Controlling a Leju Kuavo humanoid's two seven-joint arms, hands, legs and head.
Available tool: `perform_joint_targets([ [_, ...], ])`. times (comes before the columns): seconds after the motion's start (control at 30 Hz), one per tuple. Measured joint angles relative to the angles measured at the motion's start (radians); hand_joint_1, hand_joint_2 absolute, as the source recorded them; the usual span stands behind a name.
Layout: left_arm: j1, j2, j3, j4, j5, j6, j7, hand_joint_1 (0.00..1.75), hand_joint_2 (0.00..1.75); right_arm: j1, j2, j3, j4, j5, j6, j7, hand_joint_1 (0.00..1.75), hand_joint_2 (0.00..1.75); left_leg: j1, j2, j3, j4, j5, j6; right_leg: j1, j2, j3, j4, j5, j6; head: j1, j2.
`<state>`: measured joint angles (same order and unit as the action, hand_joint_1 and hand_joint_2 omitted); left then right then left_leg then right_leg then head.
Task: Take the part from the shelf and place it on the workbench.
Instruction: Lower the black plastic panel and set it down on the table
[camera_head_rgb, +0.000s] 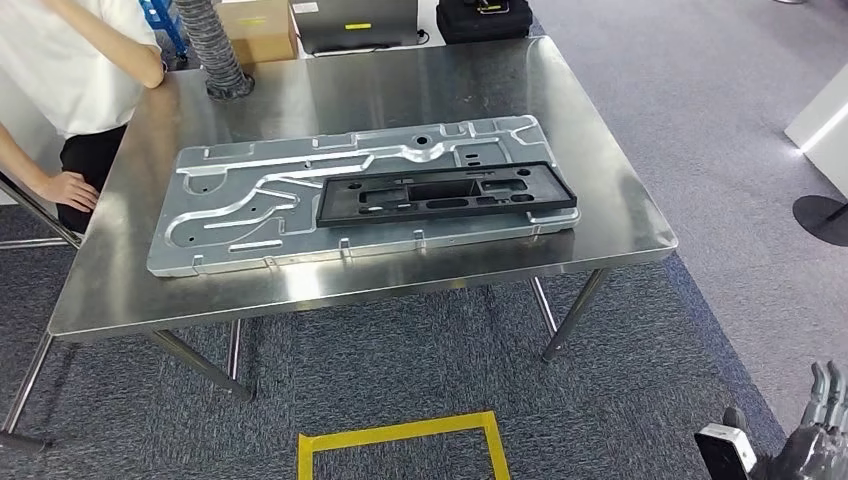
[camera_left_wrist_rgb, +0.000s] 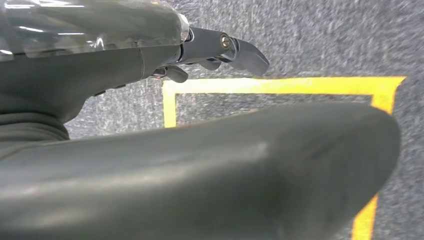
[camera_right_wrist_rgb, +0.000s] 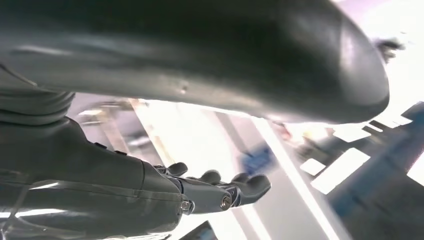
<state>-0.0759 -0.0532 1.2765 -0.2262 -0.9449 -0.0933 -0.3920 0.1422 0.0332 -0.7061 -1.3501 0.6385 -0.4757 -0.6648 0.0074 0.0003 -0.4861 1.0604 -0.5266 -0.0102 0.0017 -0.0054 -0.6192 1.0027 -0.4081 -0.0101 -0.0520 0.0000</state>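
A long black frame-shaped part (camera_head_rgb: 445, 195) lies flat on a large silver stamped metal plate (camera_head_rgb: 240, 215), which rests on the steel workbench (camera_head_rgb: 600, 180) ahead of me. My right hand (camera_head_rgb: 815, 435) is raised at the lower right, well short of the bench, fingers apart and empty; the right wrist view shows this right hand (camera_right_wrist_rgb: 220, 192) with loosely extended fingers holding nothing. My left hand (camera_left_wrist_rgb: 200, 45) hangs over the carpet, fingers stretched out and empty.
A person (camera_head_rgb: 70, 60) in a white top stands at the bench's far left corner, one hand by the edge. A ribbed hose (camera_head_rgb: 215, 50), cardboard box (camera_head_rgb: 258, 30) and black case (camera_head_rgb: 485, 18) sit beyond the bench. Yellow floor tape (camera_head_rgb: 400, 445) marks a square on the carpet.
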Motion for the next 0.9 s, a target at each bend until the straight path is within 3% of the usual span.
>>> perform_joint_targets([
  [0.07,0.002,-0.005,-0.004,0.000,-0.006,0.001,0.004,0.00,0.00,-0.025,0.000,-0.085,0.163,0.071,-0.031,0.001,0.00,0.00,-0.005,-0.001,0.047,-0.082,-0.008,0.007,0.001,-0.003,-0.003,0.000,0.014,0.011,0.000,0.000],
  [0.13,0.005,-0.011,-0.005,0.001,-0.009,0.003,0.005,0.00,0.00,-0.053,-0.004,-0.166,0.337,0.148,-0.076,0.012,0.00,0.00,-0.005,-0.001,0.042,-0.092,0.005,0.017,0.000,-0.003,-0.001,-0.005,0.027,0.023,0.000,0.000],
  [0.17,0.005,-0.014,-0.005,0.001,-0.009,0.004,0.005,0.00,0.00,-0.064,-0.007,-0.201,0.422,0.187,-0.098,0.031,0.00,0.00,-0.003,0.000,0.036,-0.095,0.014,0.024,-0.001,-0.002,-0.006,-0.001,0.020,0.029,0.000,0.000],
  [0.23,0.005,-0.020,-0.006,0.001,-0.013,0.007,0.003,0.00,0.00,-0.085,-0.011,-0.256,0.588,0.260,-0.115,0.115,0.00,0.00,0.000,0.005,0.016,-0.102,0.038,0.036,-0.005,0.002,-0.029,0.056,-0.048,0.042,0.000,0.000],
  [0.3,0.005,-0.022,-0.007,0.001,-0.018,0.012,0.001,0.00,0.00,-0.111,-0.013,-0.284,0.730,0.322,-0.081,0.254,0.00,0.00,-0.001,0.011,-0.009,-0.101,0.058,0.041,-0.011,0.004,-0.064,0.181,-0.148,0.053,0.000,0.000],
  [0.37,0.004,-0.023,-0.008,0.001,-0.021,0.015,0.000,0.00,0.00,-0.131,-0.011,-0.294,0.838,0.369,-0.040,0.377,0.00,0.00,-0.002,0.013,-0.033,-0.097,0.074,0.039,-0.017,0.004,-0.079,0.280,-0.185,0.061,0.000,0.000],
  [0.43,0.003,-0.023,-0.009,0.001,-0.022,0.015,-0.001,0.00,0.00,-0.138,-0.010,-0.296,0.877,0.386,-0.027,0.419,0.00,0.00,-0.002,0.014,-0.043,-0.094,0.080,0.037,-0.020,0.003,-0.077,0.306,-0.181,0.063,0.000,0.000],
  [0.5,0.003,-0.023,-0.009,0.001,-0.024,0.016,-0.001,0.00,0.00,-0.140,-0.009,-0.296,0.890,0.393,-0.020,0.433,0.00,0.00,-0.002,0.014,-0.048,-0.092,0.083,0.035,-0.021,0.003,-0.064,0.294,-0.168,0.064,0.000,0.000],
  [0.53,0.003,-0.022,-0.011,0.001,-0.029,0.016,-0.001,0.00,0.00,-0.150,-0.004,-0.294,0.925,0.413,0.006,0.471,0.00,0.00,-0.002,0.014,-0.061,-0.084,0.089,0.030,-0.024,0.004,-0.005,0.217,-0.153,0.064,0.000,0.000],
  [0.6,0.002,-0.022,-0.015,0.001,-0.043,0.017,-0.001,0.00,0.00,-0.173,0.013,-0.291,1.012,0.458,0.078,0.559,0.00,0.00,-0.003,0.014,-0.092,-0.066,0.108,0.012,-0.024,0.006,0.112,0.054,-0.124,0.053,0.000,0.000],
  [0.63,0.002,-0.021,-0.017,0.001,-0.051,0.017,0.002,0.00,0.00,-0.182,0.022,-0.288,1.048,0.478,0.113,0.593,0.00,0.00,-0.002,0.014,-0.104,-0.060,0.118,0.002,-0.021,0.006,0.155,-0.014,-0.121,0.045,0.000,0.000],
  [0.7,0.006,-0.019,-0.021,0.001,-0.062,0.020,0.013,0.00,0.00,-0.185,0.039,-0.282,1.078,0.501,0.158,0.613,0.00,0.00,0.002,0.012,-0.113,-0.057,0.122,-0.012,-0.018,0.004,0.142,-0.021,-0.109,0.023,0.000,0.000],
  [0.73,0.011,-0.018,-0.023,0.001,-0.068,0.022,0.021,0.00,0.00,-0.186,0.047,-0.276,1.089,0.511,0.180,0.618,0.00,0.00,0.003,0.011,-0.121,-0.042,0.102,-0.018,-0.018,0.002,0.134,-0.022,-0.100,0.013,0.000,0.000],
  [0.77,0.015,-0.017,-0.026,0.001,-0.074,0.023,0.029,0.00,0.00,-0.188,0.056,-0.269,1.098,0.518,0.202,0.620,0.00,0.00,0.005,0.010,-0.135,-0.007,0.065,-0.022,-0.018,0.000,0.124,-0.023,-0.090,0.003,0.000,0.000],
  [0.83,0.021,-0.014,-0.034,0.001,-0.087,0.024,0.040,0.00,0.00,-0.190,0.073,-0.257,1.113,0.526,0.243,0.618,0.00,0.00,0.006,0.009,-0.173,0.117,-0.035,-0.026,-0.013,-0.001,0.101,-0.022,-0.071,-0.008,0.000,0.000],
  [0.87,0.022,-0.011,-0.037,0.001,-0.092,0.025,0.045,0.00,0.00,-0.191,0.081,-0.252,1.119,0.530,0.260,0.617,0.00,0.00,0.006,0.009,-0.187,0.181,-0.068,-0.027,-0.009,-0.001,0.088,-0.021,-0.063,-0.010,0.000,0.000],
  [0.9,0.022,-0.007,-0.039,0.001,-0.098,0.025,0.048,0.00,0.00,-0.192,0.088,-0.247,1.124,0.534,0.274,0.614,0.00,0.00,0.006,0.008,-0.188,0.221,-0.080,-0.027,-0.006,-0.001,0.074,-0.018,-0.054,-0.011,0.000,0.000],
])
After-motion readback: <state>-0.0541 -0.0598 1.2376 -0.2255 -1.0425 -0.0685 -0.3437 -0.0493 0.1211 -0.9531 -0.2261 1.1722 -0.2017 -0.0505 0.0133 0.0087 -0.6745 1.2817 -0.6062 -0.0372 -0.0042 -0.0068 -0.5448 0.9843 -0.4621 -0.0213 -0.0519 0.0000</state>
